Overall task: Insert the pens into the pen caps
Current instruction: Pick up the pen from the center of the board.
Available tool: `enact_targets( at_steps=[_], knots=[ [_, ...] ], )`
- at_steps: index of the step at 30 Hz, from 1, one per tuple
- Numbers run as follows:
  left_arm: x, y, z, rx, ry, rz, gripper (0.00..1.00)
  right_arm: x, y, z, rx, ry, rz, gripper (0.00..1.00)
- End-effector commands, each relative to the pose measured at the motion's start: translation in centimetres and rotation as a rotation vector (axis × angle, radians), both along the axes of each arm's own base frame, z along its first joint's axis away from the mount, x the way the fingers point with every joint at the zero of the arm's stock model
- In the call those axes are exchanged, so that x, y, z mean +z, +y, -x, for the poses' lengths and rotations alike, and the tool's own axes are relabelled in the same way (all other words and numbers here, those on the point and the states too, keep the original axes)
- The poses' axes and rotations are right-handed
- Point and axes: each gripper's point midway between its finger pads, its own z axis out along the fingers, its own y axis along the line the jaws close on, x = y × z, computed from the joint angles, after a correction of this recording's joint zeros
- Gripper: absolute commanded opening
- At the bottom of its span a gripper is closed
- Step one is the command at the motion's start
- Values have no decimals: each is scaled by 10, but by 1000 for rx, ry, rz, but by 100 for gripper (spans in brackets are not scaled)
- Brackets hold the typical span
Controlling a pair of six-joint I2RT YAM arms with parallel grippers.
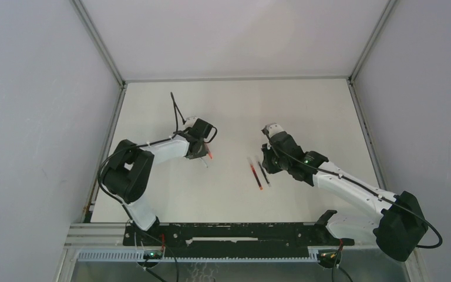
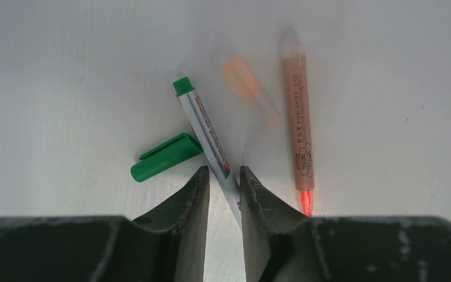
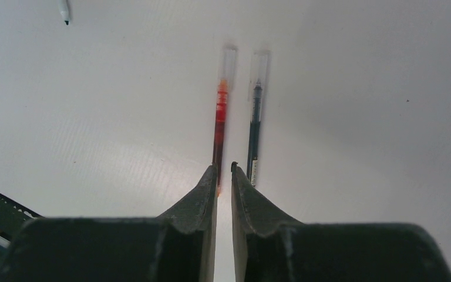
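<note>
In the left wrist view a green pen [image 2: 208, 138] with a pale barrel lies on the table, running between my left gripper's [image 2: 224, 171] fingertips. The jaws stand narrowly apart either side of it, with bare table showing on its left. A green cap [image 2: 165, 157] lies just left of the pen. An orange highlighter [image 2: 299, 126] lies to the right, with a blurred translucent orange cap [image 2: 245, 85] beside it. My right gripper [image 3: 224, 168] is shut and empty, high above a red pen [image 3: 219, 120] and a black pen [image 3: 255, 126], which lie side by side.
In the top view the left gripper [image 1: 204, 154] hovers left of centre and the right gripper [image 1: 268, 166] right of centre, with the red pen [image 1: 254, 173] and black pen [image 1: 263, 173] between them. Enclosure walls ring the white table [image 1: 305, 111].
</note>
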Motion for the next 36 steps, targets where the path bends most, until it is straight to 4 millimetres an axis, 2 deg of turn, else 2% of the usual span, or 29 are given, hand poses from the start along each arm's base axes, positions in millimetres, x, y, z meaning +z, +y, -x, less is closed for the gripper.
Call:
enact_targets(
  at_steps=[1, 8, 22, 30, 36],
  knots=[
    [-6, 14, 16, 35, 33, -21, 29, 6, 8, -7, -7, -25, -43, 19],
    [-2, 15, 16, 39, 22, -21, 26, 6, 9, -7, -5, -24, -43, 19],
    [19, 13, 0, 26, -23, -34, 19, 7, 7, -6, -15, -23, -41, 18],
    [44, 13, -6, 29, -80, -19, 16, 7, 8, -6, -15, -24, -46, 18],
    [74, 12, -11, 30, -148, 10, 14, 8, 8, -6, -16, -26, -49, 18]
  ],
)
